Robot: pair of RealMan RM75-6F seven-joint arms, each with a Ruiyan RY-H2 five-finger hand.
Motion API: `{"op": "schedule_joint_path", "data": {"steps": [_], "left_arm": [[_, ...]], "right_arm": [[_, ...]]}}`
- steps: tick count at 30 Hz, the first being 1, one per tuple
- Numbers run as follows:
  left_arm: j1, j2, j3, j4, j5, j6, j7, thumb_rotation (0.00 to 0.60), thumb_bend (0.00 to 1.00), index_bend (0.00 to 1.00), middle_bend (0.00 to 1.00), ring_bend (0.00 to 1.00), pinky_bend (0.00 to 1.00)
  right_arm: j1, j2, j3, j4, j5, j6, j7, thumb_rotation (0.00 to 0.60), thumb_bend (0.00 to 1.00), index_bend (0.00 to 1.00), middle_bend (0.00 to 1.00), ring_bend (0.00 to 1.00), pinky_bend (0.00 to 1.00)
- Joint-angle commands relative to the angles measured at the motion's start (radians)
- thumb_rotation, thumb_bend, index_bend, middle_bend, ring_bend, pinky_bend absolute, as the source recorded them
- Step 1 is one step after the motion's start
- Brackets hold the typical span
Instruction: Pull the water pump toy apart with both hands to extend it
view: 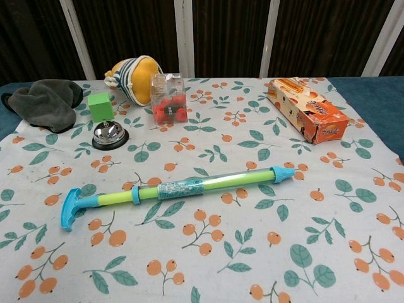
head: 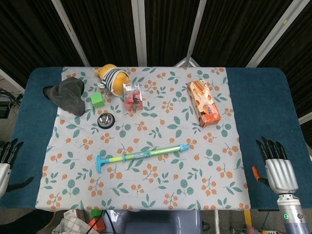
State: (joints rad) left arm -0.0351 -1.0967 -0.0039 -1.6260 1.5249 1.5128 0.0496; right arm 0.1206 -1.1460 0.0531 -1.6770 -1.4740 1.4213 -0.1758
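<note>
The left hand [head: 6,161] is found at the bench's left edge, fingers apart, nothing held; it is seen only partly, at the frame border. The pump [head: 141,156] lies flat on the patterned cloth [head: 214,185], well apart from both hands, its T-handle [head: 100,164] to the left and its capped end [head: 184,146] to the right. It is judged that this crosswise lie was chosen so that each hand can take one end; no grasp has yet been made, and the pump appears unextended. The right hand [head: 277,163] is held over the bench's right side, fingers spread and empty.

Neither hand is shown in the chest view. What that view does give is the pump [view: 183,187] at close range: the label band [view: 180,188] at mid-barrel and the collar [view: 136,194] near the handle, where the sliding part is judged to begin. The full bench [head: 29,117], with both hands' standoff, is given by the head view alone. The items along the far side are clear of the pump.
</note>
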Motion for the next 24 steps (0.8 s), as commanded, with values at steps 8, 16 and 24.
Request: {"op": "schedule_joint_path", "data": {"steps": [8, 16, 24], "left_arm": [[-0.003, 0.002, -0.001, -0.003, -0.007, -0.009, 0.003, 0.600, 0.07, 0.00, 0.00, 0.00, 0.00], [-0.001, 0.003, -0.001, -0.008, -0.015, -0.012, 0.013, 0.600, 0.07, 0.00, 0.00, 0.00, 0.00], [0.000, 0.001, 0.000, -0.015, -0.011, -0.007, 0.030, 0.600, 0.07, 0.00, 0.00, 0.00, 0.00]], "right_arm": [[0.000, -0.003, 0.000, 0.001, 0.001, -0.001, -0.002, 0.600, 0.40, 0.00, 0.00, 0.00, 0.00], [-0.001, -0.003, 0.002, 0.002, 0.000, 0.003, 0.000, 0.600, 0.40, 0.00, 0.00, 0.00, 0.00], [-0.002, 0.005, 0.000, 0.002, -0.004, 0.002, 0.014, 0.600, 0.40, 0.00, 0.00, 0.00, 0.00]]}}
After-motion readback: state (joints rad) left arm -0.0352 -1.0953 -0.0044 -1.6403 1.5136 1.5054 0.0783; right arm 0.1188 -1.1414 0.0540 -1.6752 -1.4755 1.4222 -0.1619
